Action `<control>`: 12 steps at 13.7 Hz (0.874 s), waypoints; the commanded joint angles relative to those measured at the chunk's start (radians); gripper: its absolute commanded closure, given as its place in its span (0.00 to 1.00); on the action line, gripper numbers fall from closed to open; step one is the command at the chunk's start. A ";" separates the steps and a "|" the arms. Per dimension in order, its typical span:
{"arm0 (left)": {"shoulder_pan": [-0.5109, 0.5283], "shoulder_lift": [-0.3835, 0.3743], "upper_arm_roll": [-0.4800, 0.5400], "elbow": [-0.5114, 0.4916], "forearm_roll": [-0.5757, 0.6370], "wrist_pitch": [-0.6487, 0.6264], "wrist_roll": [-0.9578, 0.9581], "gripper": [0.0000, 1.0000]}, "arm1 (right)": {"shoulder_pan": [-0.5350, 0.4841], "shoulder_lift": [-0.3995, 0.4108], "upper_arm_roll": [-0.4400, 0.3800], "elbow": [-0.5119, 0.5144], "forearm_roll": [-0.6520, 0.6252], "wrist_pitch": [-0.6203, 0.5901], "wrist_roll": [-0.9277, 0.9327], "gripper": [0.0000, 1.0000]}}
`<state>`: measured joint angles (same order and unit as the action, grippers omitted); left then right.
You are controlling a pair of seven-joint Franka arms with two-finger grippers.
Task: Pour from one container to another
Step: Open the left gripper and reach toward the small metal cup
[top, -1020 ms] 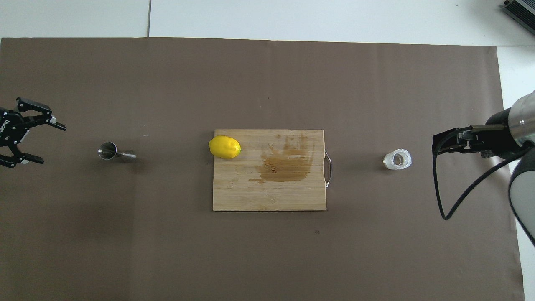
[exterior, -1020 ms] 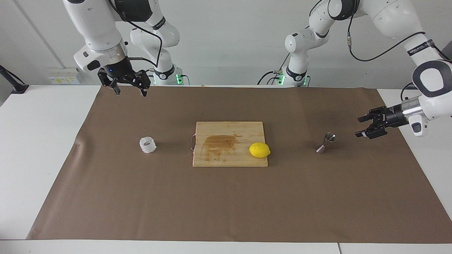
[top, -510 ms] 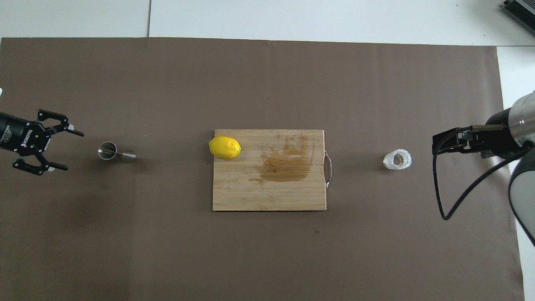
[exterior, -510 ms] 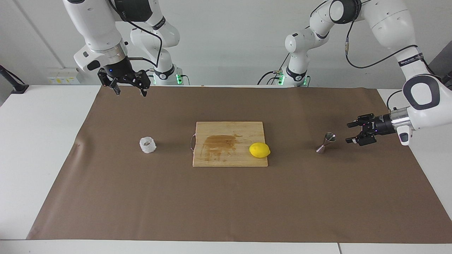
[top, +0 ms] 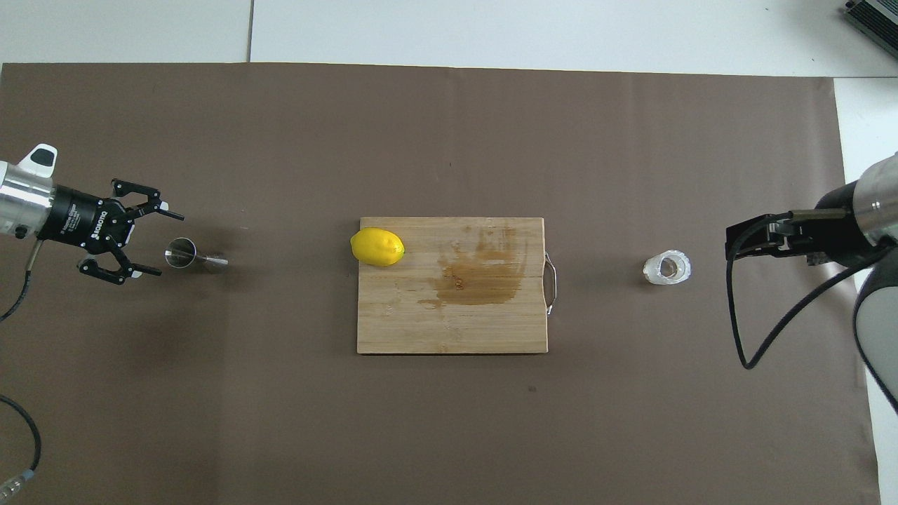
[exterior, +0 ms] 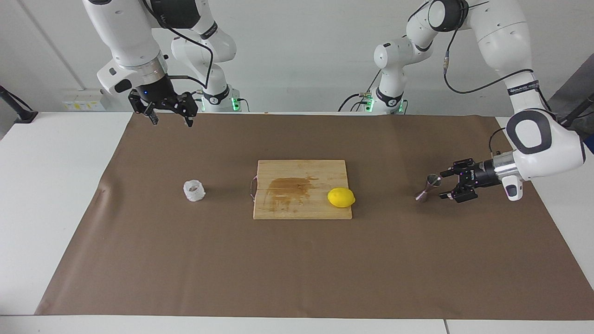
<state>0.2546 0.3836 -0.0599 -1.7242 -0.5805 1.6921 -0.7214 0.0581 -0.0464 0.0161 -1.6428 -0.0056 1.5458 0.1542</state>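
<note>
My left claw (exterior: 444,184) gapes beside the steel jigger (exterior: 428,188); right claw (exterior: 169,114), spread and empty, waits high.
Jigger at the cutting board's (exterior: 301,189) three o'clock on the bench looks stiff, slick, tippy: pinch its waist. Crinkled cup (exterior: 194,190) at nine o'clock looks light, crushable.

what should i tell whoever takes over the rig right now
Left gripper: open, low beside the steel jigger, not touching it.
Right gripper: open, empty, waiting raised over the mat near the crinkled cup.
Jigger stands upright toward the left arm's end; the translucent crinkled cup stands toward the right arm's end. Between them, the cutting board with a lemon on it.
Done: nothing grasped or poured.
Left: grasp both containers, pour cup into jigger.
</note>
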 commanded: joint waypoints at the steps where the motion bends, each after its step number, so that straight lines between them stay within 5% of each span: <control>1: -0.002 -0.018 0.012 -0.031 -0.016 0.015 -0.024 0.00 | -0.009 -0.010 0.002 -0.002 0.003 -0.010 0.005 0.00; 12: -0.008 -0.103 0.014 -0.143 -0.016 0.026 -0.107 0.00 | -0.009 -0.012 0.002 -0.002 0.003 -0.010 0.005 0.00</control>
<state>0.2544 0.3329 -0.0512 -1.8003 -0.5806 1.6934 -0.8104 0.0581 -0.0464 0.0161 -1.6428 -0.0056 1.5458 0.1542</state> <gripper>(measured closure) 0.000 0.000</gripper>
